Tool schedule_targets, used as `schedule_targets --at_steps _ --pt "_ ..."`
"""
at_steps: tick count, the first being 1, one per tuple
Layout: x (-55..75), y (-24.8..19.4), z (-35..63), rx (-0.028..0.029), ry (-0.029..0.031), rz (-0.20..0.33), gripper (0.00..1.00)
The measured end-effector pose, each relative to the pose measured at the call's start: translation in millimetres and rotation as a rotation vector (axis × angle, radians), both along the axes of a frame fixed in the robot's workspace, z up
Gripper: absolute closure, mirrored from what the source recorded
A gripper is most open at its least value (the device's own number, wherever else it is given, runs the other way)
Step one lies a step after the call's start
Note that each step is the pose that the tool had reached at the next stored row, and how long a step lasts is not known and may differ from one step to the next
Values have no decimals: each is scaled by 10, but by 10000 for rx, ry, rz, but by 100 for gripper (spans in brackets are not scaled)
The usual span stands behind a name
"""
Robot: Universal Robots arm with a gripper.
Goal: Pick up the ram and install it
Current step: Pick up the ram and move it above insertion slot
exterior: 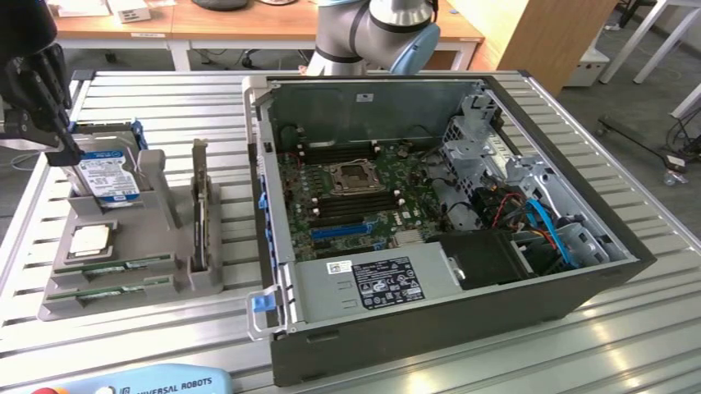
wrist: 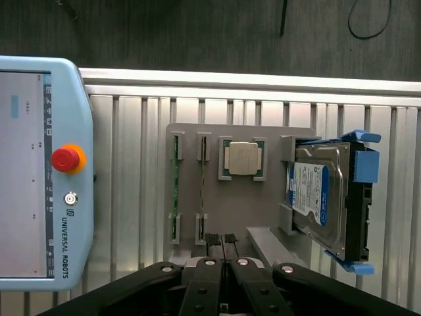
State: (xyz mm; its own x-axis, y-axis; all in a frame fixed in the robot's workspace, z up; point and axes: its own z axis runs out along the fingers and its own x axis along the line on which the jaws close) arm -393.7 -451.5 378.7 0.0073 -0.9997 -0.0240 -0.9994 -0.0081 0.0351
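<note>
And the gripper point(wrist: 222, 245) hovers at the wrist view's bottom centre, closed and empty; two memory sticks point(wrist: 175, 187) point(wrist: 202, 187) stand in the grey tray point(wrist: 240, 214), computer case point(exterior: 438, 320) at the exterior view's centre-right.

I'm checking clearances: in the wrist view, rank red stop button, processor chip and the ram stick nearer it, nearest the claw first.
1. Ram stick, slotted beside the chip.
2. Processor chip, in its tray holder.
3. Red stop button, off the tray.
</note>
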Motion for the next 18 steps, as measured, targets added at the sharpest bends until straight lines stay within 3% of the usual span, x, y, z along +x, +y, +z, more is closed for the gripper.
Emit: schedule_targets --at_steps 6,8,10,11,13,18 --pt "0 0 0 0 0 0 90" --pt "0 0 0 0 0 0 84" --pt "0 0 0 0 0 0 84" --pt "0 0 0 0 0 0 76" --pt "0 0 -3 1 -3 0 76" --pt "1 -1 -79 1 -23 2 76"
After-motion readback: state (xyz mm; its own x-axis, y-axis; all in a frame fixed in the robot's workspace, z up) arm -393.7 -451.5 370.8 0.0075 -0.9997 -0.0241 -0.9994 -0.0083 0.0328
